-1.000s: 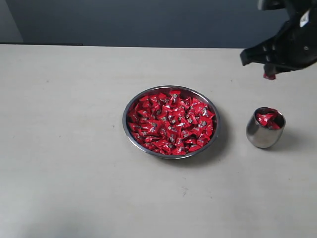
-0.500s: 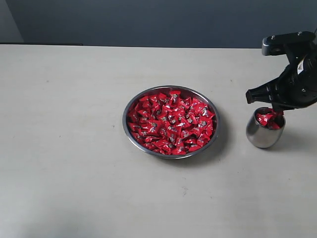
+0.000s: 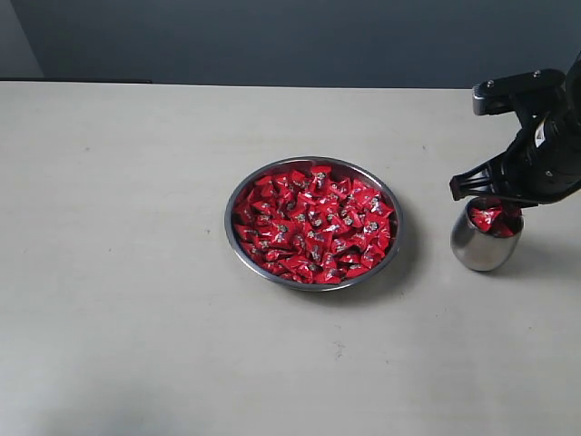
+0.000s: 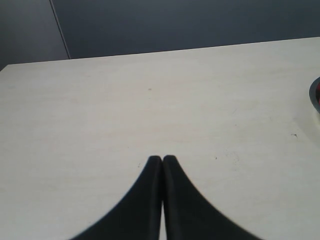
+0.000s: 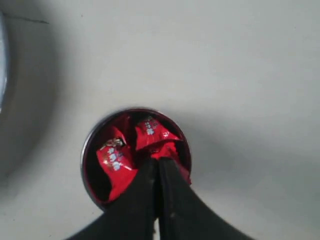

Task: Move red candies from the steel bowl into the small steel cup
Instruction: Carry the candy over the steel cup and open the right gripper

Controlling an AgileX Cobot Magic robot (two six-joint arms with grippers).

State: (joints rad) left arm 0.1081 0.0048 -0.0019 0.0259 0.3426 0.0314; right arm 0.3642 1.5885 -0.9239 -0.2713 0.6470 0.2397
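The steel bowl [image 3: 228,218] sits mid-table, heaped with red candies [image 3: 313,222]. To its right stands the small steel cup [image 3: 477,250], holding a few red candies [image 5: 112,155]. My right gripper [image 3: 495,202] hangs just over the cup's mouth. In the right wrist view its fingertips [image 5: 159,161] are pressed together inside the cup's rim [image 5: 85,150], pinching the edge of a red candy [image 5: 167,148]. My left gripper [image 4: 162,159] is shut with nothing in it, high over bare table. It does not show in the exterior view.
The table [image 3: 118,272] is pale and plain, ending at a dark wall behind. A sliver of the bowl's rim [image 4: 315,92] shows at the edge of the left wrist view, and again in the right wrist view [image 5: 1,60].
My right gripper has come down from high above the table to the cup's mouth, carrying a red candy. The bowl and cup have not moved.
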